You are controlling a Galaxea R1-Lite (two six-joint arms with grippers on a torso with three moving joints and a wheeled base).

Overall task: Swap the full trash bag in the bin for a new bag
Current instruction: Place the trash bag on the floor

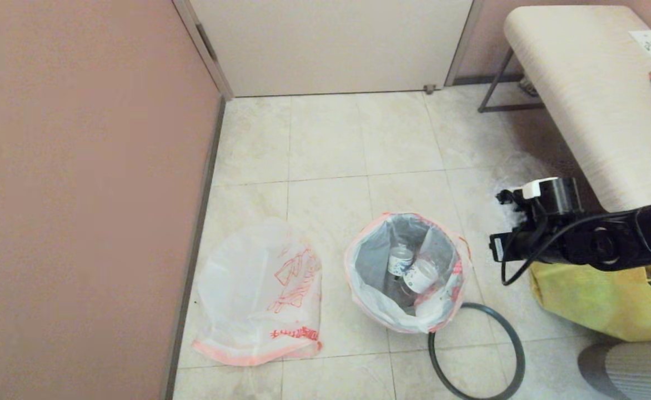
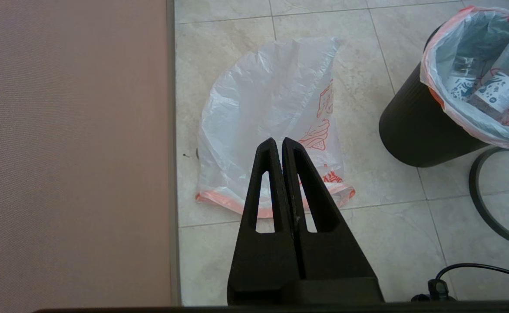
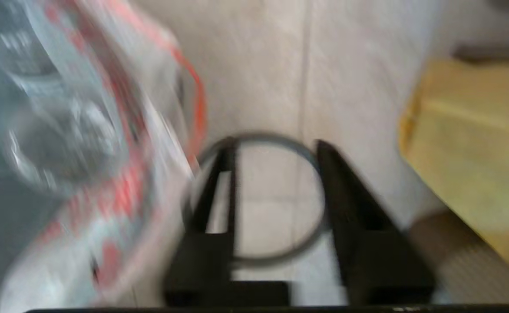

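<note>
Right end effector [image 3: 276, 182], wide open and empty, at 3 o'clock of lumpy white full trash bag [image 1: 397, 308]; should pinch its orange loop handle [image 3: 193, 104], lift straight.

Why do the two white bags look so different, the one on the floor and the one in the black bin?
The new bag lies flat and empty on the floor tiles; the full trash bag sits in the bin, puffed open, its hem folded over the edge. The full trash bag holds plastic bottles; the new bag holds nothing. The new bag shows a big red line drawing; the full one shows only bits of red print. Both are thin, see-through white plastic with a pink-orange hem.
</note>
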